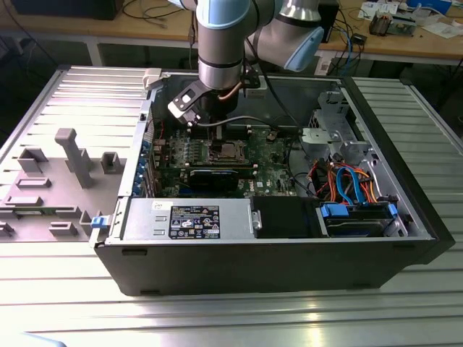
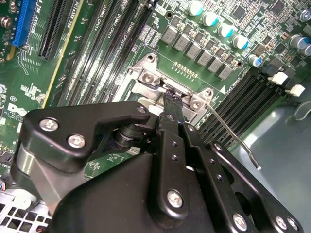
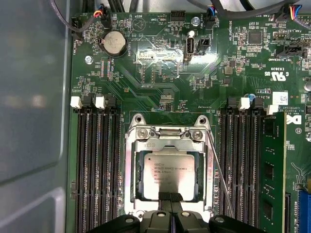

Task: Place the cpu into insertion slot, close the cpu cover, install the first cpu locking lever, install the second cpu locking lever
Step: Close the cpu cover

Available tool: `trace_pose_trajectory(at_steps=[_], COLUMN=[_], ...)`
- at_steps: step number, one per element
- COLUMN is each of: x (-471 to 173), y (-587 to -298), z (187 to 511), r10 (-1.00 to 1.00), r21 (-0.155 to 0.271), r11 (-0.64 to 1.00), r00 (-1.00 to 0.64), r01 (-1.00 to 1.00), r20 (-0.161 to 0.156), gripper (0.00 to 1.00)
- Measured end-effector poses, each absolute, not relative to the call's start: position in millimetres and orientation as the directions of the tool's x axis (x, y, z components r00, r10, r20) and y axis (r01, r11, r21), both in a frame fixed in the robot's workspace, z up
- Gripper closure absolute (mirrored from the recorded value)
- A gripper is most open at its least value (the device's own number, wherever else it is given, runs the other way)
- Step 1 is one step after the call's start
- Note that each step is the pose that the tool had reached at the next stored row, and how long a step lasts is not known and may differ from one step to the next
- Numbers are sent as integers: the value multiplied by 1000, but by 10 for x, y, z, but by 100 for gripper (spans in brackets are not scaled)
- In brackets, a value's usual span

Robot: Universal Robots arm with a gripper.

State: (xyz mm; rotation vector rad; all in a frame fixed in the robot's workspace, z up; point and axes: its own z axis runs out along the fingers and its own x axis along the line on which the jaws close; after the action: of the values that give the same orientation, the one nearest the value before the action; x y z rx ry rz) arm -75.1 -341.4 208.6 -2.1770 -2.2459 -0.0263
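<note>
The cpu (image 3: pixel 167 167), a silver-grey square chip, lies flat in the insertion slot (image 1: pixel 221 150) on the green board. Over it lies the cpu cover (image 3: pixel 167 138), a silver frame, with the chip showing through its window. My gripper (image 3: pixel 169 196) stands over the near edge of the chip, its two black fingers pressed together with nothing between them. In the second wrist view the gripper (image 2: pixel 172 98) tips rest at the cover's bolted end (image 2: pixel 148 77). A thin wire locking lever (image 3: pixel 219 172) runs along one side of the socket, and its free end (image 2: pixel 253 162) sticks out over the memory slots.
Black memory slots (image 3: pixel 95 165) flank the socket, with one green memory stick (image 3: pixel 272 170) fitted. In the exterior view's right, a drive bay with coloured cables (image 1: pixel 347 184); a power supply (image 1: pixel 188 220) at the front. Outside the case, a grey fixture tray (image 1: pixel 65 173).
</note>
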Motion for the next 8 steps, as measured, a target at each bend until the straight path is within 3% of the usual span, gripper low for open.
trace_pose_trajectory(at_steps=[8], x=[-715], y=[-3415], z=[2087], r10=[999], r21=[2], r11=[31], r00=[-31], r01=[1000], r20=[21], gripper=[89])
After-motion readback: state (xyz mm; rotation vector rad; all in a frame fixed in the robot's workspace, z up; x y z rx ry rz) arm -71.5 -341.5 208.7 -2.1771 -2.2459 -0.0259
